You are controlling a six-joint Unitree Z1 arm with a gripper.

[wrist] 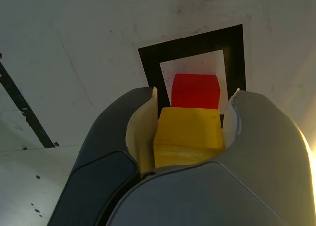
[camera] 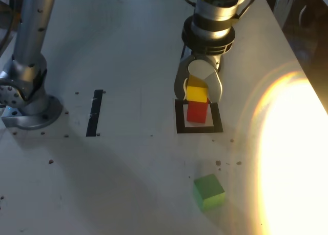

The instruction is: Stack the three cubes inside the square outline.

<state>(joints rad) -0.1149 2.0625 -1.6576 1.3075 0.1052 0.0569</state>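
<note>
The red cube (camera: 197, 112) (wrist: 195, 90) stands inside the black square outline (camera: 180, 123) (wrist: 192, 46) on the white table. Right on top of it sits the yellow cube (camera: 196, 93) (wrist: 188, 135), held between the fingers of my gripper (camera: 199, 89) (wrist: 190, 132), which is shut on it from above. Whether the yellow cube rests on the red one or hangs just over it I cannot tell. The green cube (camera: 208, 192) lies alone on the table nearer the front, tilted a little, apart from the outline.
A thin black strip (camera: 95, 112) (wrist: 22, 107) is taped to the table at the exterior view's left of the outline. The arm's base (camera: 28, 99) stands at the far left. Strong glare (camera: 292, 142) washes out the table's right side.
</note>
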